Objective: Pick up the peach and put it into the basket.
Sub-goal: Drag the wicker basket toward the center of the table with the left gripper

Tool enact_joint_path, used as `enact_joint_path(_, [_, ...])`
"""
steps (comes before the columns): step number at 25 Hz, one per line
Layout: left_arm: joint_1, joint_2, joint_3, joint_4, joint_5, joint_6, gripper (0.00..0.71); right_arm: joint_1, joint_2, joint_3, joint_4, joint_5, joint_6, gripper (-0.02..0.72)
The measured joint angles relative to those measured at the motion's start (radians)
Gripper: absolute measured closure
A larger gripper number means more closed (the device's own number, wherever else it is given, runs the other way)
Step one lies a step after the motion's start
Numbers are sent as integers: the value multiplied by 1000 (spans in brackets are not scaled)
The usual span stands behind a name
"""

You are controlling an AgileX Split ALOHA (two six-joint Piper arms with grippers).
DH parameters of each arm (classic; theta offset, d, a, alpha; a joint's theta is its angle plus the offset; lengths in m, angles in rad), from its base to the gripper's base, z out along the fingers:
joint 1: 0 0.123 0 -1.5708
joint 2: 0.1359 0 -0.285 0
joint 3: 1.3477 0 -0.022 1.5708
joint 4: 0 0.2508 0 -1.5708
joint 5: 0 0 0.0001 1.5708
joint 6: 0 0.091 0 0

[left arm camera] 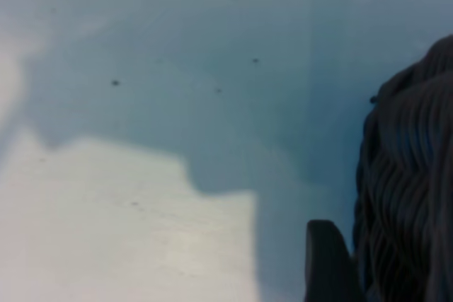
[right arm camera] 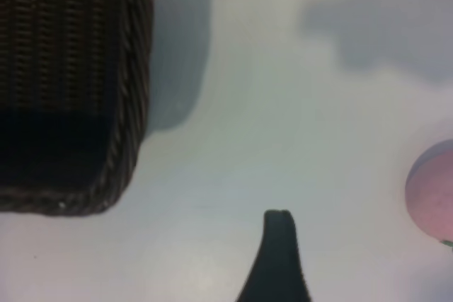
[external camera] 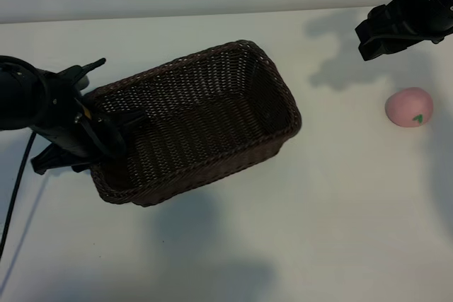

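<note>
A plain white table [external camera: 297,231], crossed by soft shadows, fills the scene. The basket [external camera: 212,114] is clamped at its left rim by the left gripper [external camera: 106,139]. The peach [external camera: 409,107] lies well right, apart. The right gripper [external camera: 375,33] is held closed above.

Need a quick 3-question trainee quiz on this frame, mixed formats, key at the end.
1. True or false: the peach already lies inside the basket.
2. Which gripper is at the basket's rim?
A. left gripper
B. right gripper
C. neither
3. Fill in: the peach rests on the ____, on the right arm's side of the basket.

Key:
1. False. It sits apart from the basket, on the bare surface.
2. A. The left gripper is at the basket's near end, one finger inside the rim; the right gripper hangs above the table beyond the peach.
3. table
</note>
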Motion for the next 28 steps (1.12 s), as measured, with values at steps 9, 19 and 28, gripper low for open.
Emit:
enact_joint_path(9, [47, -1, 5, -421, -30, 377, 383, 0, 0, 0, 0, 0, -1, 118])
enact_joint_path(19, [153, -75, 9, -755, 9, 780, 383, 0, 0, 0, 0, 2, 0, 118])
enact_joint_path(28, [196, -93, -51, -793, 43, 876, 384, 0, 0, 0, 0, 3, 0, 118])
